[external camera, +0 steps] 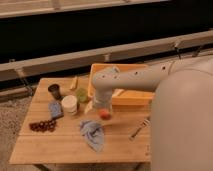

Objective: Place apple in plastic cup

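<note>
Camera view is filled on the right by the robot's pale arm [150, 77], which is stretched leftward over the wooden worktop [60, 147]. A yellow tray [132, 97] is set at the back, partly hidden by the arm, and a blue cloth [93, 135] is spread toward the front. A white tub [69, 104] and a dark cup [54, 91] are placed on the left, with what looks like a green cup [81, 95] just beside the tub.

The hand [102, 104] is held just above the apple [104, 114], which lies on the worktop between tray and cloth. The hand is taken to be spread open, with nothing gripped. The grasp is judged to be the step in hand. The hand should be lowered straight and centred, so that the round fruit is not nudged away.

Open room is left on the right, up to a fork [140, 129]. The cloth's edge is near on the front side.
</note>
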Controlling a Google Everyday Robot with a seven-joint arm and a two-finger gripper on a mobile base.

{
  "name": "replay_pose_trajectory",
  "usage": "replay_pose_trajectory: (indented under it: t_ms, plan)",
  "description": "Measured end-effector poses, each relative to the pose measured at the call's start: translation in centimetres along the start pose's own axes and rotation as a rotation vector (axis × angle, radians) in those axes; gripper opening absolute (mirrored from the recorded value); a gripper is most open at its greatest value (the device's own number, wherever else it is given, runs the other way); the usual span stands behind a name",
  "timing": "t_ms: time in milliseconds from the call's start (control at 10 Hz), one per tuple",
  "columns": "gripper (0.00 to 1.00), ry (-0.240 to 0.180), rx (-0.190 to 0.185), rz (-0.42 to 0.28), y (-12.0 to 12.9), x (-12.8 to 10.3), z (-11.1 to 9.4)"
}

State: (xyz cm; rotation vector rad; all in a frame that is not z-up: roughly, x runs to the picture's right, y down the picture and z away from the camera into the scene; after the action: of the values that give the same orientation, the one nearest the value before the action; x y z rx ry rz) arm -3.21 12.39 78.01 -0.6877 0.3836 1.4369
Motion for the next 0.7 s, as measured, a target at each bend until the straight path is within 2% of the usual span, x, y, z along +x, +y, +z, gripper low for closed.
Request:
replay_pose_trajectory:
  t_ms: [100,400,700]
  plan:
    - [0.8,-0.011,0.016,0.006,-0.6,-0.4,0.5]
    - [0.8,-0.069,0.104,0.017,-1.6,-1.8,1.3]
    - [0.8,-0.11,0.152,0.031,-2.5,-3.0,2.7]
